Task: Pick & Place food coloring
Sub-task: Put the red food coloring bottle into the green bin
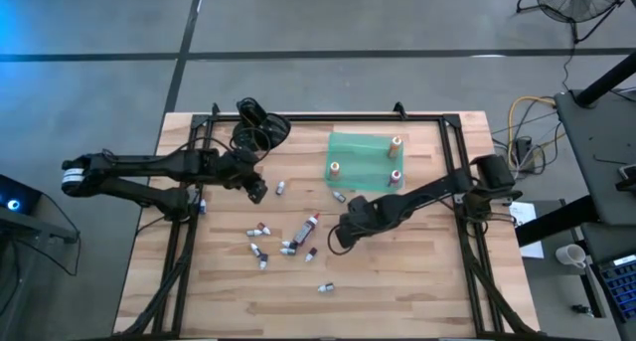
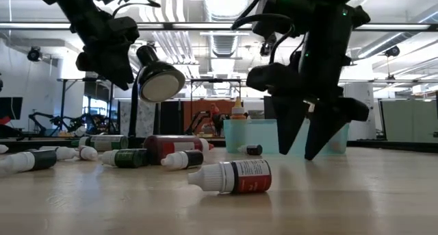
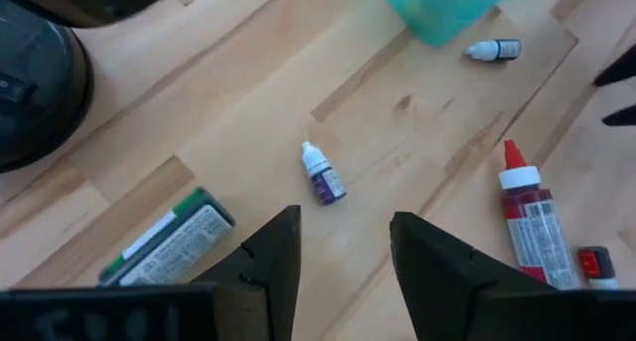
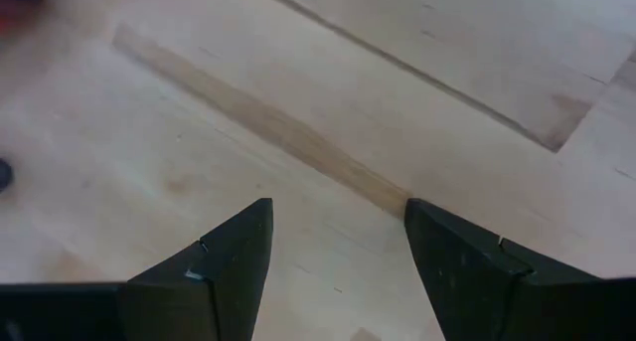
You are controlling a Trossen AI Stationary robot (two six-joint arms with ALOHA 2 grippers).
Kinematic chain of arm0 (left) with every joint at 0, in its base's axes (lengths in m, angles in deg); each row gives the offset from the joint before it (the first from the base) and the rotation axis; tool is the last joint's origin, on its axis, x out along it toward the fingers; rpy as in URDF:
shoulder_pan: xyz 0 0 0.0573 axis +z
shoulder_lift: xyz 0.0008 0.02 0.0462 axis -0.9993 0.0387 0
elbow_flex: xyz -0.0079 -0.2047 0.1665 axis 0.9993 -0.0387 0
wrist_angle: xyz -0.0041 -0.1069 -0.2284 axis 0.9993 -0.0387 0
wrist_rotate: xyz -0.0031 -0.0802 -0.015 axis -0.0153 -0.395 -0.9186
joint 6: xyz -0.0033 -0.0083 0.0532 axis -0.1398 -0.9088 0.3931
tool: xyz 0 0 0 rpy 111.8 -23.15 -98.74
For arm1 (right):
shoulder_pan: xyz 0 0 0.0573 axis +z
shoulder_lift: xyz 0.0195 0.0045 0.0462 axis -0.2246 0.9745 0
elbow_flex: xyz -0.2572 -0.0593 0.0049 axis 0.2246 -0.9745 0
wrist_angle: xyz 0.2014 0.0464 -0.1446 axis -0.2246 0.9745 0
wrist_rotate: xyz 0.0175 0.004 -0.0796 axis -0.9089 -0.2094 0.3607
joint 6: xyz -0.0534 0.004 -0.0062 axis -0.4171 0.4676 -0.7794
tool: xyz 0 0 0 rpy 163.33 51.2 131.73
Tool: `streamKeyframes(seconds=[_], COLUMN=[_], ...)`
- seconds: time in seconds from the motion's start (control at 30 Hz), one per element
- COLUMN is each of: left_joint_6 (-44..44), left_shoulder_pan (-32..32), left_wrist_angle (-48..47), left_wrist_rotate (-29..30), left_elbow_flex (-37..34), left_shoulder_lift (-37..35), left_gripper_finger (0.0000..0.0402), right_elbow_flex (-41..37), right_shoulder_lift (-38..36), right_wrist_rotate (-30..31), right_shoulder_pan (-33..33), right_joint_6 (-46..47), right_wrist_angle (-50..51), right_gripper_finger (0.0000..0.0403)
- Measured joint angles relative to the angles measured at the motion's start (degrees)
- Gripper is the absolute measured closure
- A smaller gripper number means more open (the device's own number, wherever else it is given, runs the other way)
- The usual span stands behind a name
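1. The wooden table (image 1: 397,281) carries a scatter of small food coloring bottles (image 1: 288,244) across its middle, most lying on their sides.
2. A teal tray (image 1: 360,154) sits toward the far side of the table, with three bottles (image 1: 396,143) standing upright on it.
3. One more little bottle (image 1: 339,196) lies on the wood just beside the tray's near edge.
4. The left gripper (image 1: 257,192) hovers above the table near a black rounded object (image 1: 256,130); in its wrist view its fingers (image 3: 273,256) stand apart with nothing between them.
5. Below that gripper lies a purple-labelled bottle (image 3: 323,173) with a white cap, on bare wood, apart from the fingers.
6. A taller red bottle (image 3: 532,217) with a red nozzle lies nearby, and a flat green-and-white packet (image 3: 169,240) lies on the other side.
7. The right gripper (image 1: 336,240) hangs low over the table's middle, its fingers (image 4: 224,266) spread wide over bare wood and holding nothing.
8. In the low view, a red-labelled bottle (image 2: 233,176) lies nearest the camera, in front of the right gripper's tips.
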State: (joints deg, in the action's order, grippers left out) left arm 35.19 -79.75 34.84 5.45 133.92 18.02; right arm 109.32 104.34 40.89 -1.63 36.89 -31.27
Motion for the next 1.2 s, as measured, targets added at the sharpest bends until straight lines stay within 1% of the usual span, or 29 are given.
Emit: streamKeyframes(seconds=[0.17,0.27,0.33,0.5,0.73,0.97,1.2], left_joint_6=[0.0,0.0,0.4,1.0,0.9,0.9,0.9], left_shoulder_pan=[0.0,0.0,0.0,0.0,0.0,0.0,0.0], left_wrist_angle=[0.0,0.0,0.0,0.0,0.1,0.1,0.1], left_wrist_rotate=[-0.4,-0.4,-0.4,-0.3,-0.3,-0.2,-0.2], left_elbow_flex=[0.0,0.0,0.0,0.0,0.0,0.0,0.0], left_shoulder_lift=[0.0,0.0,0.0,0.0,0.0,0.0,0.0], left_gripper_finger=[0.0273,0.0273,0.0273,0.0273,0.0273,0.0273,0.0273], right_elbow_flex=[0.1,0.1,0.1,1.0,2.5,3.7,3.7], right_shoulder_lift=[0.4,0.2,0.1,0.1,0.2,0.6,0.6], right_wrist_rotate=[0.8,2.2,3.9,4.0,6.6,7.8,7.7], right_shoulder_pan=[-2.2,-4.0,-5.3,-7.3,-9.9,-11.4,-12.8], right_joint_6=[4.2,4.1,2.0,-3.6,-10.5,-21.5,-22.2], right_wrist_angle=[0.1,0.0,0.0,-0.2,-0.1,-1.1,-2.4], right_gripper_finger=[0.0177,0.0177,0.0177,0.0177,0.0177,0.0177,0.0177])
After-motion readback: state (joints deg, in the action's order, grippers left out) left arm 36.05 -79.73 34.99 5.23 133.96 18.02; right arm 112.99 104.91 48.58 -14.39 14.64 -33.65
